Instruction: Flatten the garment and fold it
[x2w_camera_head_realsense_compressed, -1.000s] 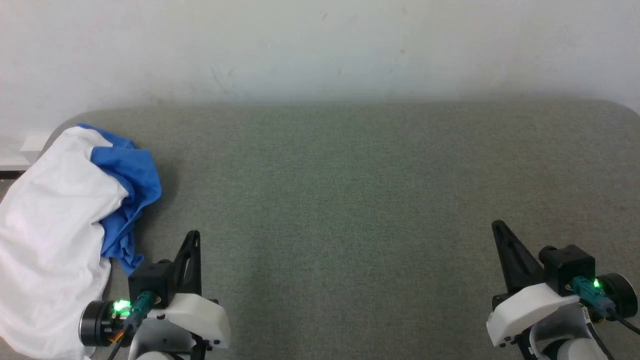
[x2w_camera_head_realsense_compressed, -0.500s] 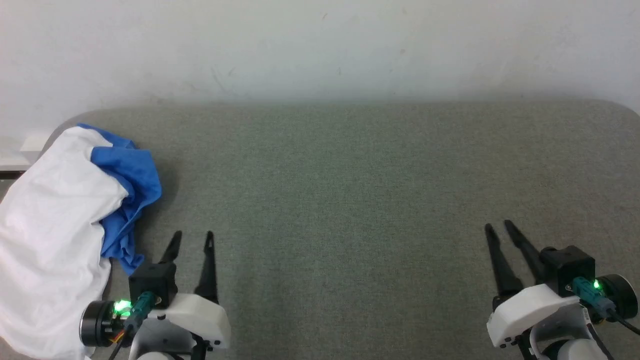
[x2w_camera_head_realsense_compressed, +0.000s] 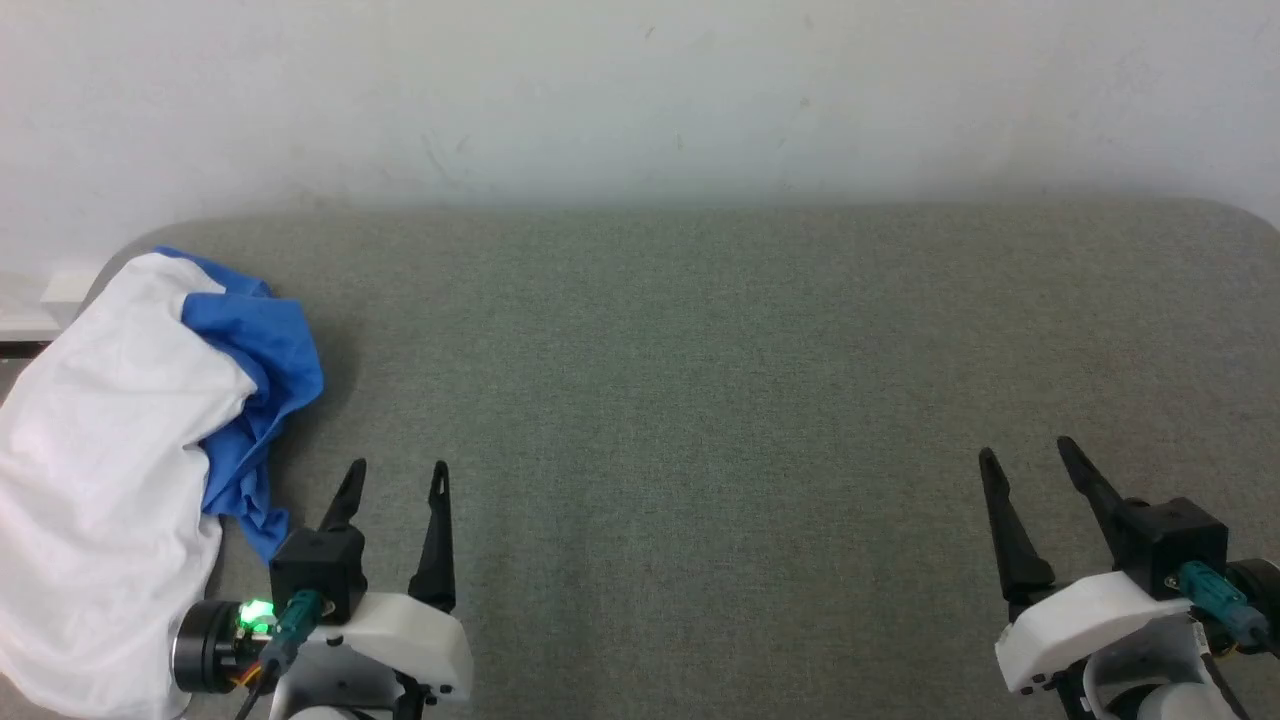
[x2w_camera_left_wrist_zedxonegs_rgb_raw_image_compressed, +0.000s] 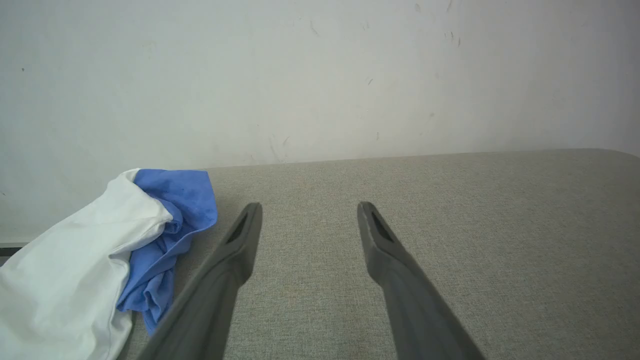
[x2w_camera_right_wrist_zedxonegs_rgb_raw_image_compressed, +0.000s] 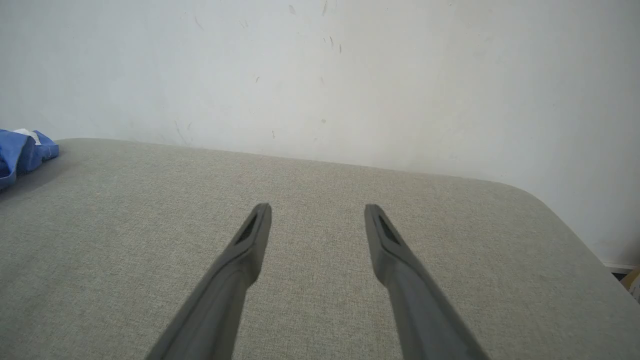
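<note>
Spreading the left gripper (x2w_camera_head_realsense_compressed: 398, 467) and the right gripper (x2w_camera_head_realsense_compressed: 1028, 450) wide, from pinched shut a second ago; gripping nothing in either. Hovering both low over the front of the grey table (x2w_camera_head_realsense_compressed: 700, 380), well apart. Leaving the garment (x2w_camera_head_realsense_compressed: 100, 450) untouched and unmoved, bunched at the table's far-left edge (white body crumpled, blue sleeve flopped over it), just beside the left gripper but not touching. Probably readying for a first grab, most likely reaching left. Not yet starting on any flattening or folding.
</note>
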